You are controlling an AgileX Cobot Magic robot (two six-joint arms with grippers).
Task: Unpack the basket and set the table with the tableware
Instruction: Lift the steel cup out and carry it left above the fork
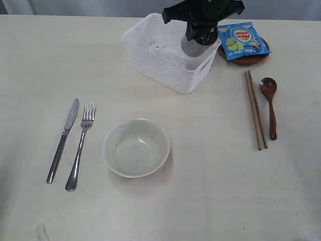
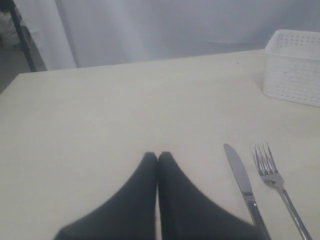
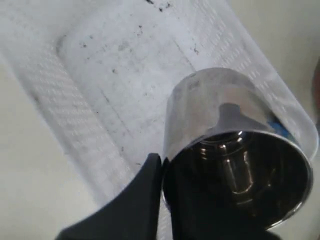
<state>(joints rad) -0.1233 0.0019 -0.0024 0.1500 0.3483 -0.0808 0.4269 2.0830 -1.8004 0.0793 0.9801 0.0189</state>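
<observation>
The white lattice basket [image 1: 150,55] stands at the back of the table [image 1: 210,191]. Above its right end my right gripper [image 1: 200,36] is shut on the rim of the small steel cup [image 1: 192,48]. In the right wrist view the cup [image 3: 210,105] hangs tilted over the basket floor [image 3: 100,75], with one finger [image 3: 145,185] outside the rim and the other inside, gripper [image 3: 162,160]. On the table lie the knife [image 1: 64,138], fork [image 1: 81,145], off-white bowl [image 1: 136,147], chopsticks [image 1: 256,109] and brown spoon [image 1: 271,105]. My left gripper [image 2: 158,155] is shut and holds nothing, left of the knife [image 2: 242,182] and fork [image 2: 275,182].
A blue snack packet [image 1: 242,40] lies on the small brown plate [image 1: 248,61] right of the basket. The basket [image 2: 292,75] also shows at the far right of the left wrist view. A grey curtain hangs behind the table.
</observation>
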